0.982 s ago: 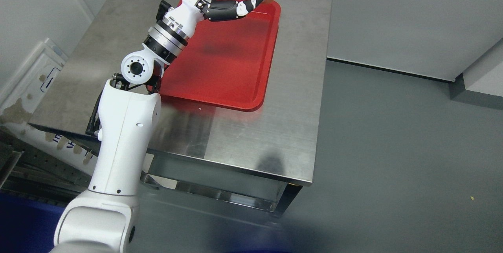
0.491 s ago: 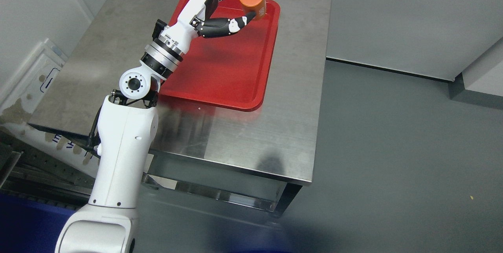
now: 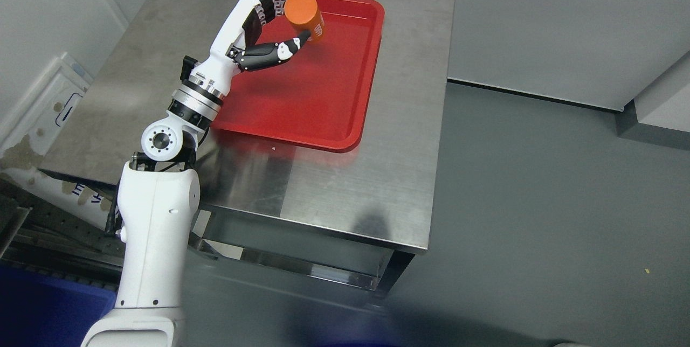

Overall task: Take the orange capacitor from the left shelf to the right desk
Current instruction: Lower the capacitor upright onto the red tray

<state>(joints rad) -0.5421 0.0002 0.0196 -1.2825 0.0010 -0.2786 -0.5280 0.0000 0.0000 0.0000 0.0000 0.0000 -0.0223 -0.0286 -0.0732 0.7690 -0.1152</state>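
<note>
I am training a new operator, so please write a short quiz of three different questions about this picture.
1. True or false: the left robot hand holds the orange capacitor.
2. Over which thing is the capacitor? A) red tray B) bare steel table C) floor
3. Fill in: the tray lies on the ____ table.

Key: 1 true; 2 A; 3 steel

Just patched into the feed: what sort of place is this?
Probably a lab or workshop bay: a bare steel table, a red tray on it, grey floor. The left hand holds an orange capacitor.
</note>
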